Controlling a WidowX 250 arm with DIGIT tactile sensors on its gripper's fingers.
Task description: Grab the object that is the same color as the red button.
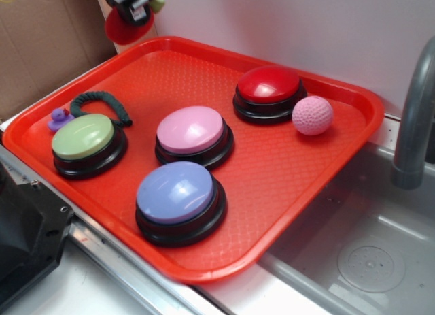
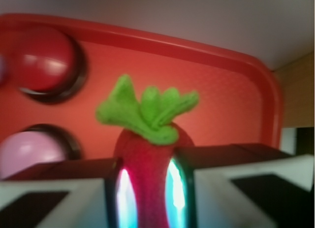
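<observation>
Pointing leaf-end outward, gripped strawberry (image 2: pixel 147 174)

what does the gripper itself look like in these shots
In the exterior view the gripper is mostly cut off at the top edge: a dark, black body with some lighter trim. In the wrist view its fingers are blocky, black on top with pale grey-white faces, and the inner pads glow with a whitish, teal-tinged sheen. A dark cable is visible.

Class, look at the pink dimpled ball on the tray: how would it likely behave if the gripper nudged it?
The pink ball is round, so it would probably roll. It sits against the red button, which may block it that way. The red tray has a raised rim that should likely contain it.
</observation>
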